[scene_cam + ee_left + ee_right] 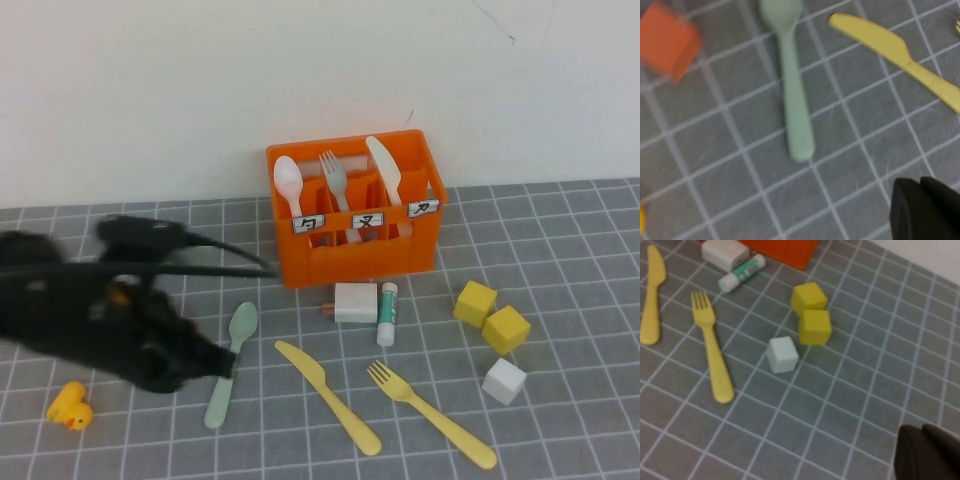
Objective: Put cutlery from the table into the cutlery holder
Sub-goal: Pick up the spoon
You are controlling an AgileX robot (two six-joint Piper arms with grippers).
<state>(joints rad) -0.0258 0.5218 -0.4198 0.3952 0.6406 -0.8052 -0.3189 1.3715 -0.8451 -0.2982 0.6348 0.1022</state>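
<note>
A: Where is the left gripper (222, 362) being held?

B: Closed and empty, beside the mint spoon (230, 362), presumably for a pickup.

A: The rest?

B: Yellow knife (328, 396) and fork (430, 414) are lying before the cutlery holder (355, 250); the right gripper (927, 452) is being kept closed, empty, above the table (865, 390).

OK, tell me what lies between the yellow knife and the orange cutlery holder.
In the high view, a small white block and a white tube with green print lie on the table between the yellow knife and the cutlery holder.
</note>
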